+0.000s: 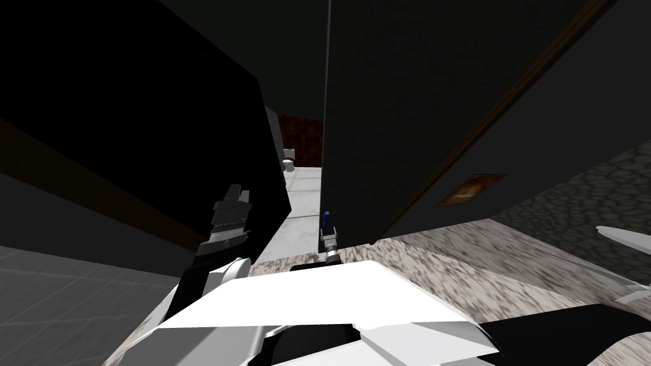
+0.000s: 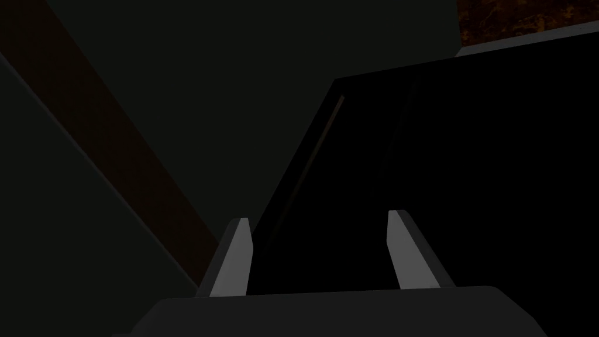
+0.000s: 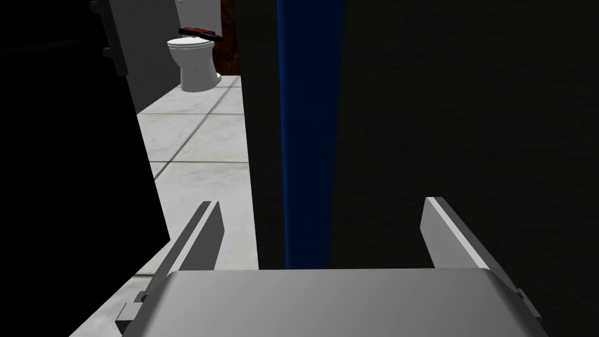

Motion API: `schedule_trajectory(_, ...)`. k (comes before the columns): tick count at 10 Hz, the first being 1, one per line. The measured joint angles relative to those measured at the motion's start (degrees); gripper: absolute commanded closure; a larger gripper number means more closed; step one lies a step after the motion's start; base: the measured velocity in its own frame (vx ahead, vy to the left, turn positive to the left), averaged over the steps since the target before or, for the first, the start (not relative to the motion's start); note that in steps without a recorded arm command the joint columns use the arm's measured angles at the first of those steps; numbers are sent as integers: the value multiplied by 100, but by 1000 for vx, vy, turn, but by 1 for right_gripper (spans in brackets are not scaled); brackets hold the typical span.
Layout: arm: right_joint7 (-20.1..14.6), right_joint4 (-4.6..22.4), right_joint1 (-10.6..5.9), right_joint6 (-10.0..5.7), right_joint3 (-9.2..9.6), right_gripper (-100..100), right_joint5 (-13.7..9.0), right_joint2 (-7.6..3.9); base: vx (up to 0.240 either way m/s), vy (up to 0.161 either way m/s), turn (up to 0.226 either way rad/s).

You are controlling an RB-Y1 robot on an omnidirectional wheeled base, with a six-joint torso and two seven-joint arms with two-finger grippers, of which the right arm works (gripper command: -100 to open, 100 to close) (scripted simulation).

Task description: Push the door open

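The door [image 1: 381,114] is a tall dark panel right of centre, and a narrow gap along its left edge shows a lit tiled room. A blue vertical strip [image 3: 307,117] runs along that edge of the door [image 3: 468,117]; in the head view it shows as a small blue piece [image 1: 326,218]. My right gripper [image 1: 328,236] is low at this edge, open [image 3: 322,228], with the strip standing between its fingers; I cannot tell if they touch it. My left gripper [image 1: 230,206] is raised to the left, open [image 2: 319,246], facing a black surface [image 2: 468,175].
Through the gap lie a pale tiled floor [image 3: 199,140] and a white toilet [image 3: 193,58] by a brown back wall. A black wall [image 1: 159,127] closes the gap's left side. A brown trim [image 1: 496,108] borders the door on the right, above a speckled floor [image 1: 508,273].
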Motion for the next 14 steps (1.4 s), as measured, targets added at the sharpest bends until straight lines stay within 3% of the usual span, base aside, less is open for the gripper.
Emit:
schedule_trajectory(3, -43, 38, -44, 1, -47, -100, -21, 92, 163, 9, 15)
schedule_trajectory(4, -45, 37, -47, 2, -49, 100, -22, 97, -15, -5, -17)
schedule_trajectory(9, -46, 40, -58, 17, -55, 100, -27, 93, -11, -1, 5)
schedule_trajectory(14, -19, 105, -42, 34, -142, 100, -73, 71, 159, 38, -28)
